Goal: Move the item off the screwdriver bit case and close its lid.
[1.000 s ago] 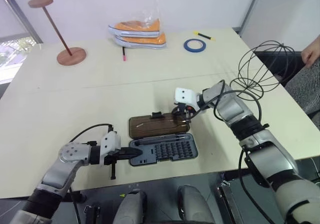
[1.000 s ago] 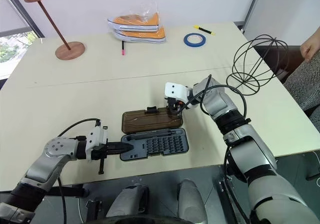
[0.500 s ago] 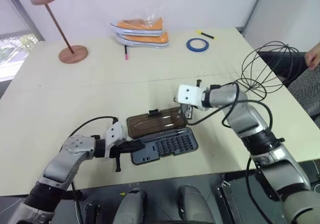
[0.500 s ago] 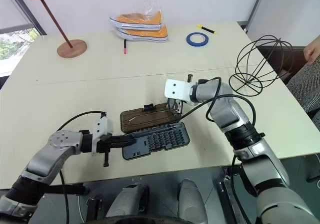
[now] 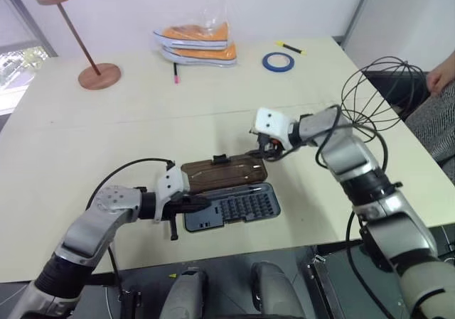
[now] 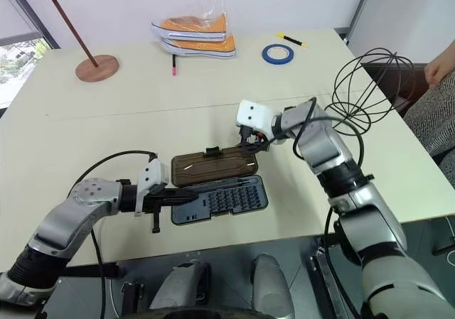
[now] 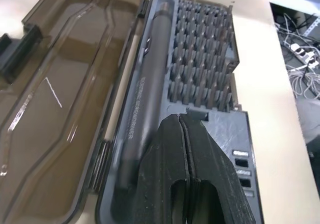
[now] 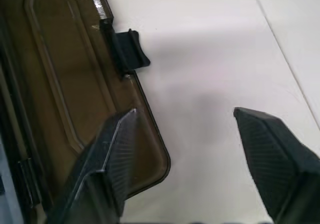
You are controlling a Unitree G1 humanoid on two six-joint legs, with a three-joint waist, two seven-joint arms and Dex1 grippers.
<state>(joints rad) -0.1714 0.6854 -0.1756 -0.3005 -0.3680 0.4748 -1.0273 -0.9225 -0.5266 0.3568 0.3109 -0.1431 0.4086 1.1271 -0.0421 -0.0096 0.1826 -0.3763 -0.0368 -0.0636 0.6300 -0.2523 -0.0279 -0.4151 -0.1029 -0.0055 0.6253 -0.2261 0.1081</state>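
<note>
Faintly, unreadable print along screwdriver bit case (image 7: 200, 109); left tool (image 7: 186, 121) closed, right tool (image 8: 182, 139) parted

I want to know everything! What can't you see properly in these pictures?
- Left claw, left wrist view: shut fingers cover part of the screwdriver bit case.
- Lid, right wrist view: most is cut off by the edge.
- Person's hand, right eye view: cut off by the edge.
- Bits: too small to tell apart.

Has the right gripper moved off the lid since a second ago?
Yes. The right gripper has opened and lifted off the lid's corner, toward the blue tape.
</note>
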